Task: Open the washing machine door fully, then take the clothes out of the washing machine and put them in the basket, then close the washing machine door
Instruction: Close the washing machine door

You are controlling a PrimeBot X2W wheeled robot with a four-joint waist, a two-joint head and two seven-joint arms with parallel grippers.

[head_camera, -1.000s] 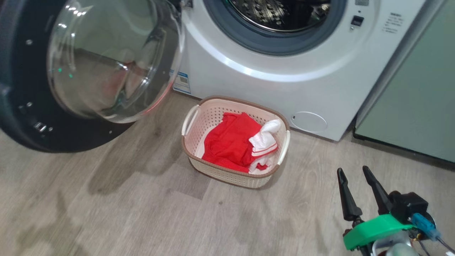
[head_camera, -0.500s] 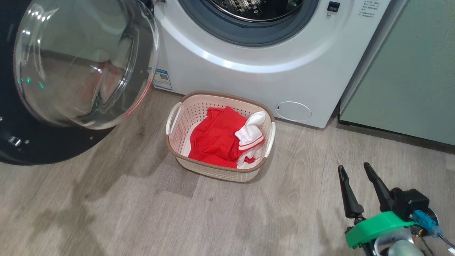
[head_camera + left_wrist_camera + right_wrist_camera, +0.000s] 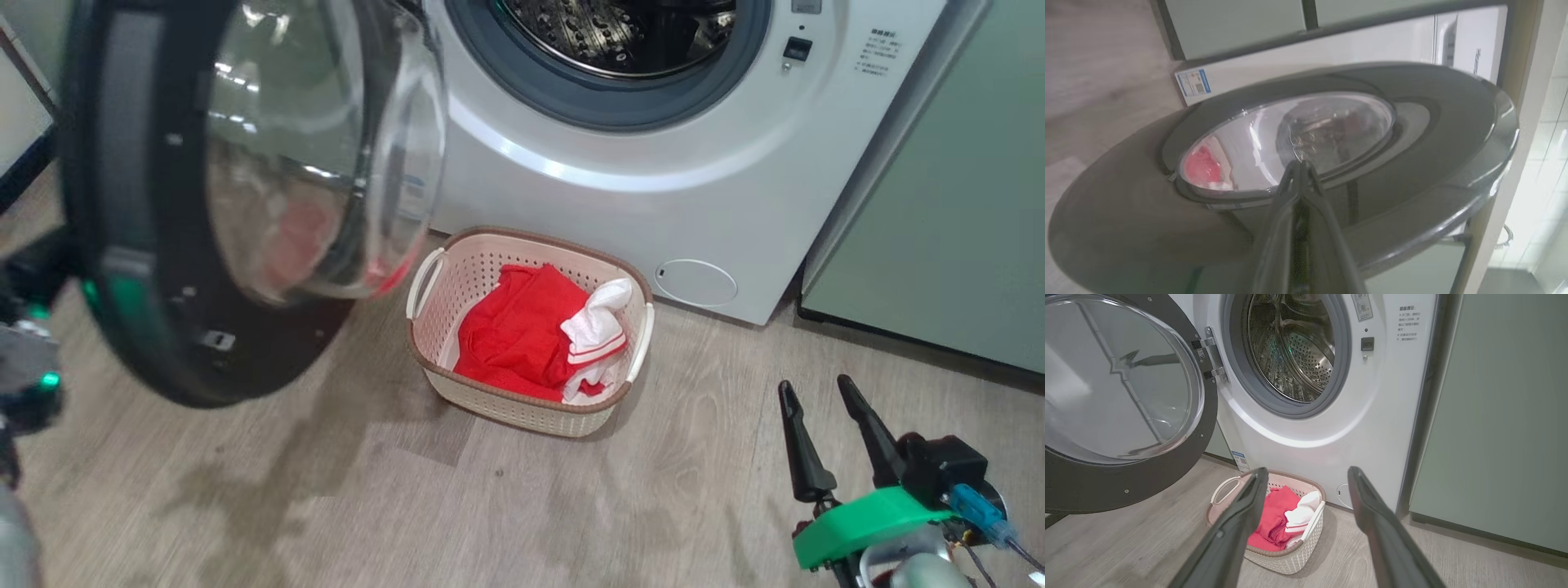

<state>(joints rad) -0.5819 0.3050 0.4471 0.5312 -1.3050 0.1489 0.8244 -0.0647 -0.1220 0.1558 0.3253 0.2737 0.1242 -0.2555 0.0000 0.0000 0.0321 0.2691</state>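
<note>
Door [image 3: 139,245] half open, clothes [image 3: 510,339] in basket [image 3: 531,233]: closing step, we judge.
Left hand [image 3: 1300,167] pinched shut, empty, door's outer face just ahead of its tips; right hand [image 3: 812,384] spread wide, empty, basket ahead-left of it. Door looks heavy, stiff, glossy-slick: we'd push black rim, not glass. Right wrist view adds the bare drum [image 3: 1298,355]; left wrist view, the outer face.

The basket [image 3: 522,412] sits on the floor [image 3: 408,506] just before the washing machine [image 3: 653,204], clothes [image 3: 514,335] inside it; the washing machine door [image 3: 139,204] stands open at the machine's left; a cabinet [image 3: 939,245] stands at its right.
</note>
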